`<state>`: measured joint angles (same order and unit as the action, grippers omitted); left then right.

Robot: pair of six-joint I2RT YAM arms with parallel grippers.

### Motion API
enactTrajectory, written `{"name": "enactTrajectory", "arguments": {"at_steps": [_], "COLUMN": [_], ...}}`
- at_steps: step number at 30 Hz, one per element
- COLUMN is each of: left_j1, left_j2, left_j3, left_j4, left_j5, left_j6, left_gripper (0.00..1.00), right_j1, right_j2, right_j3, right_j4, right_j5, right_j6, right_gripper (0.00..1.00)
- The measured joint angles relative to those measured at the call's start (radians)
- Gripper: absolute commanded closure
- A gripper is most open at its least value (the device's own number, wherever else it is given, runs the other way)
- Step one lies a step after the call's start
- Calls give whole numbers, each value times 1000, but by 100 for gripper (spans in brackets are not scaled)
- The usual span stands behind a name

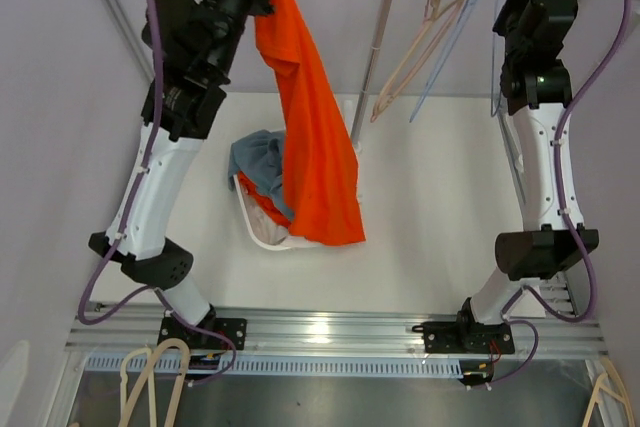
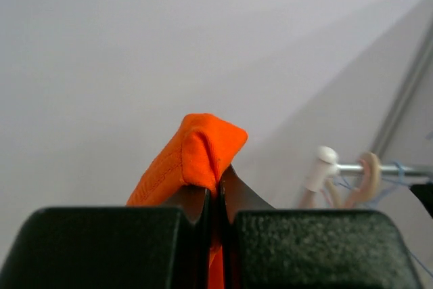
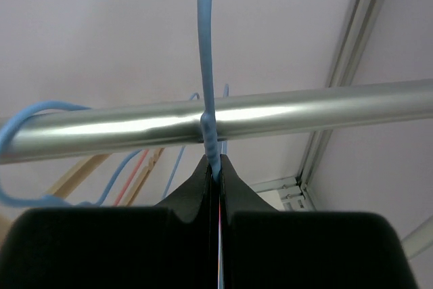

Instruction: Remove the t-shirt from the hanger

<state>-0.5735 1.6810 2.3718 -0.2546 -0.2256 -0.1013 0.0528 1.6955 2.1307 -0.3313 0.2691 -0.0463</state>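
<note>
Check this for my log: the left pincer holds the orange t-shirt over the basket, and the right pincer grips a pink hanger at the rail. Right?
No: the hanger in the right pincer is blue, not pink, as the right wrist view shows at the rail. The left pincer does hold the orange t-shirt over the basket.

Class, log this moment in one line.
left gripper: shut on orange t-shirt | right gripper: shut on blue hanger | t-shirt off hanger
</note>
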Motion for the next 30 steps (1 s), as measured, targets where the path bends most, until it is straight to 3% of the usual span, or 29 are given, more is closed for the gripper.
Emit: {"name": "enactTrajectory", "arguments": {"at_steps": [5,9,15,20,24,26,27,30], "left_j1": [154,208,217,215,171,122,101,52], "left_j2": [3,-17,-170,-238,-300,-303,-301,-296], "left_j3": [15,-26,-326,-539,-817,-924,-967,-1065], "left_j4": [21,39,71,72,95,103,95,82], "left_j5": [16,17,28,37,4,-23,-33,-51], "left_j6": [-4,-3,-37,-112,-153,-164,-170,-195], "left_gripper": [99,99,99,99,99,99,99,99], "right_j1": [-17,-18,-19,-19,-18,-18,-17,-16], "right_j2": [80,88,87,65,48,40,33,12], "right_j3": [64,74,62,-47,-130,-145,-154,-173], "right_j4": [0,1,14,48,61,70,71,69], "right_j5": [-26,-36,-55,-76,-86,-90,-92,-95], "right_j6": [13,17,23,32,51,56,59,63], "right_gripper": [100,100,100,100,100,94,84,93]}}
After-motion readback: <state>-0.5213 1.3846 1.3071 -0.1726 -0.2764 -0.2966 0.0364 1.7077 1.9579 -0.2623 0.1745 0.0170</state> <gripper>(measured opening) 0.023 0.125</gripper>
